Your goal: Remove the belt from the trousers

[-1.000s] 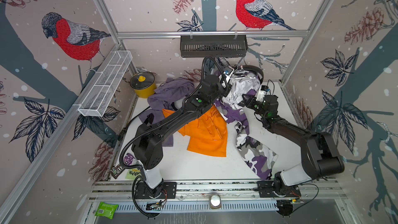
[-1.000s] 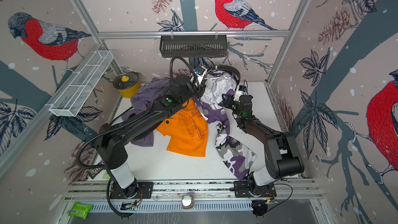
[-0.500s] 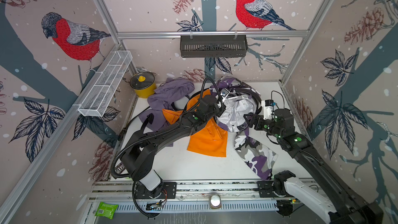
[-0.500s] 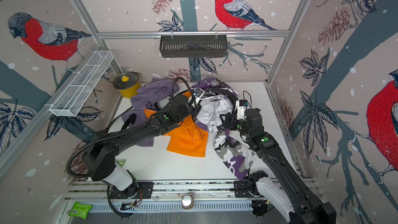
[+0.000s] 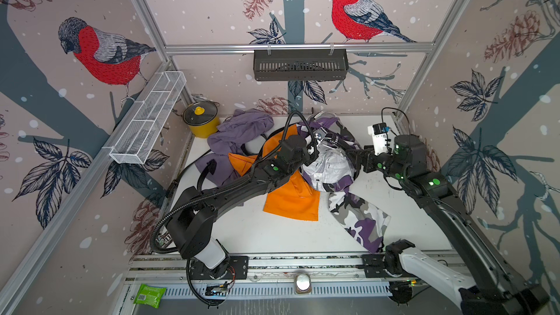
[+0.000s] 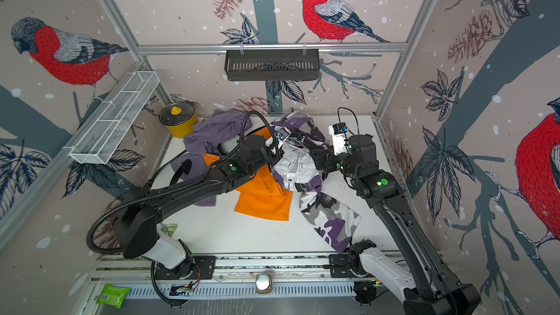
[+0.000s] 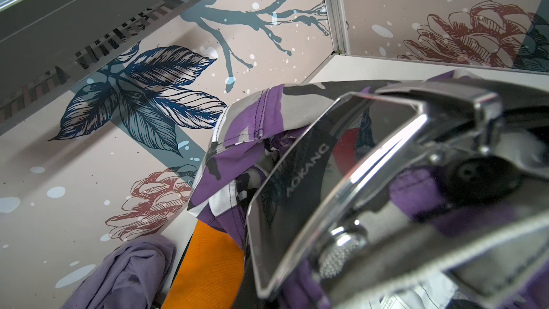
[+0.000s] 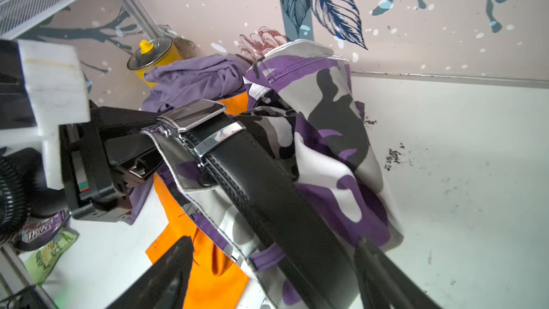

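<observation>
The purple, grey and white camouflage trousers lie on the white table, their waist bunched up and lifted between my two arms. A black leather belt with a silver buckle runs through a purple loop on the waistband. My left gripper is shut on the buckle end, holding it above the table. My right gripper is open, one black finger on each side of the strap and waistband.
An orange cloth and a lilac cloth lie under and behind the left arm. A yellow pot stands in the back left corner. A black basket and a white wire basket hang on the walls.
Both arms have drawn away from the back wall toward the front, bringing the lifted waist along. The right gripper's jaws have spread and it has swung out to the right.
</observation>
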Robot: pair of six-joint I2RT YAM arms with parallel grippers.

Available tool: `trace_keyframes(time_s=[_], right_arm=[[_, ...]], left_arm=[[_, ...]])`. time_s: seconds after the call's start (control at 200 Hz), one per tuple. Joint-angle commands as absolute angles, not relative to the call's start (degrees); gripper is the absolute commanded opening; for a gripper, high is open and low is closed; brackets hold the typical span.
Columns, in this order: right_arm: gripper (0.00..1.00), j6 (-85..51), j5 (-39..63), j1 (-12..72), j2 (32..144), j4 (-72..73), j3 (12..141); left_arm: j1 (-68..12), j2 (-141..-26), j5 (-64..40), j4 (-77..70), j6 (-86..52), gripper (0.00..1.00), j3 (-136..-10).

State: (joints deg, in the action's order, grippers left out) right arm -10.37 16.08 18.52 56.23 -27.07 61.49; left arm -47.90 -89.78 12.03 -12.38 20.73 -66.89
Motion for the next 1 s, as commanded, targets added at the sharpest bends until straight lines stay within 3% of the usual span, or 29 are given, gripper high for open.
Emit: trace_keyframes(time_s=[0.0, 0.26, 0.6, 0.87, 0.996], right_arm=[[0.79, -4.58, 21.94, 17.95, 60.62, -25.73, 65.76], [0.75, 0.42, 28.89, 17.80, 66.09, -27.53, 68.03], [0.73, 3.87, 26.40, 18.99, 71.54, -26.86, 70.16], [0.66, 6.01, 26.16, 21.79, 76.77, -27.09, 72.93], [0.39, 4.80, 24.93, 21.69, 76.42, -24.98, 72.12]], left_arm=[[-48.16, -88.61, 13.44, -17.13, 23.40, 0.00, -66.22], [-48.45, -87.98, 13.04, -17.93, 23.91, 0.00, -66.16], [-49.56, -86.59, 11.46, -18.17, 24.52, 0.00, -65.50], [-49.70, -85.14, 10.37, -20.85, 25.49, 0.00, -63.33], [-49.75, -84.90, 10.73, -21.78, 25.23, 0.00, -62.31]])
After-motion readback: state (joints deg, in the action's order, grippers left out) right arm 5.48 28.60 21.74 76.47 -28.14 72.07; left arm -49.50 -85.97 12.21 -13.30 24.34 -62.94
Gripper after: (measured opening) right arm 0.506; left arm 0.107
